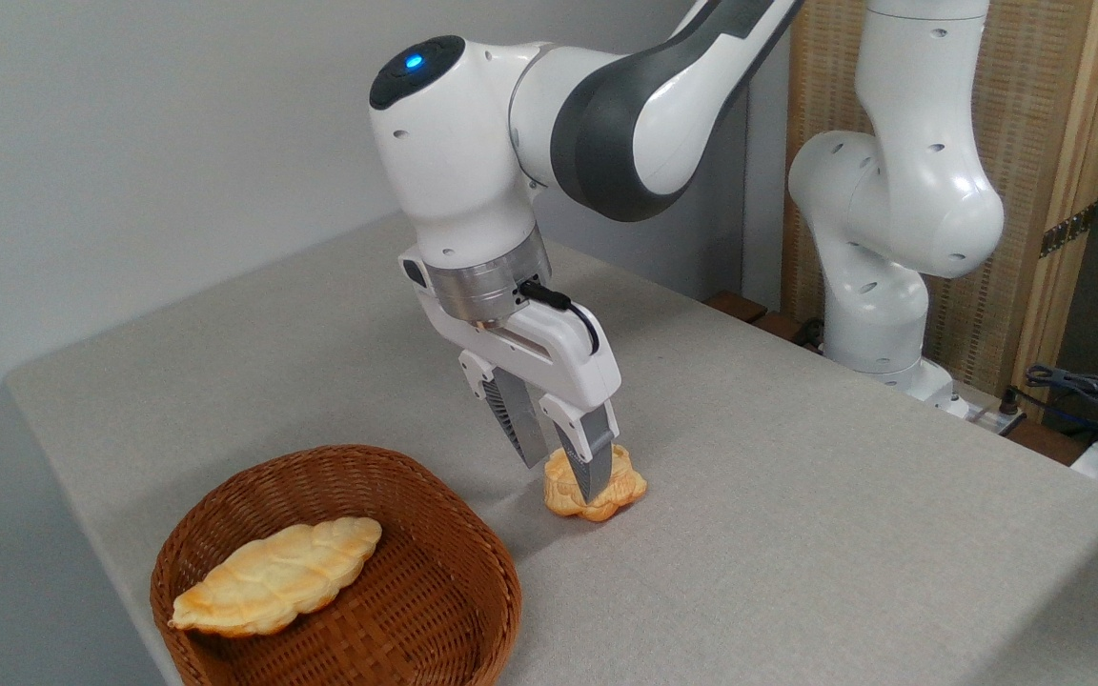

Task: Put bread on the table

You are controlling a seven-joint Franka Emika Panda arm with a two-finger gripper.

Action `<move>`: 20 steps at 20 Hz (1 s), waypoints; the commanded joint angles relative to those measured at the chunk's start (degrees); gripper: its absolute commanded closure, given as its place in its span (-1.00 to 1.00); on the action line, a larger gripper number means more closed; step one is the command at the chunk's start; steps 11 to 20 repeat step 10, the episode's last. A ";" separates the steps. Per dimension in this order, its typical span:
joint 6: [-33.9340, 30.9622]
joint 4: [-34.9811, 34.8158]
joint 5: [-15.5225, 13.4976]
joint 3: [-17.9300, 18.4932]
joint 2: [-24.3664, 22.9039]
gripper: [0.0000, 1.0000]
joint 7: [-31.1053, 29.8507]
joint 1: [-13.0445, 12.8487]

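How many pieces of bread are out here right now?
2. A long braided loaf lies in the wicker basket. A small roll sits on the table right of the basket, between the fingers of the gripper. None seem hidden.

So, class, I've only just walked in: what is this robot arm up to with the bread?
The arm's gripper is open around the small bread, which sits on the grey table, right of the wicker basket. The roll touches the cloth. A longer braided loaf lies inside the basket. The roll is out of the basket and not held.
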 commanded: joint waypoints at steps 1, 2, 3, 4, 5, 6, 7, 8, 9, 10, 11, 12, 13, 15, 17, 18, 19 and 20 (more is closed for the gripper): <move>0.36 1.99 -0.87 0.23 -0.62 -1.00 0.98 -0.41; 0.36 3.39 -0.87 0.23 -0.62 -1.00 0.89 -0.41; 0.36 5.06 -1.13 0.14 -0.71 -1.00 0.89 -0.41; 0.44 6.38 -1.83 -0.03 -0.71 -1.00 0.89 -0.41; 0.62 7.35 -2.10 -0.03 -0.71 -1.00 0.89 -0.41; 1.84 7.80 -2.10 -0.12 -0.62 -1.00 0.97 -0.41; 3.94 7.80 -2.01 -0.21 -0.71 -1.00 0.98 -0.50; 5.18 7.80 -2.10 -0.21 -0.62 -1.00 0.98 -0.59; 5.62 7.80 -2.10 -0.21 -0.53 -1.00 0.98 -0.59; 5.89 7.80 -2.19 -0.21 -0.45 -1.00 0.98 -0.59; 5.89 7.80 -2.19 -0.21 -0.45 -1.00 0.98 -0.59; 5.89 7.80 -2.19 -0.21 -0.45 -1.00 0.98 -0.59; 5.89 7.80 -2.19 -0.21 -0.45 -1.00 0.98 -0.59; 5.89 7.80 -2.19 -0.21 -0.45 -1.00 0.98 -0.59; 5.89 7.80 -2.19 -0.21 -0.45 -1.00 0.98 -0.59; 5.89 7.80 -2.19 -0.21 -0.45 -1.00 0.98 -0.59; 5.89 7.80 -2.19 -0.21 -0.45 -1.00 0.98 -0.59; 5.89 7.80 -2.19 -0.21 -0.45 -1.00 0.98 -0.59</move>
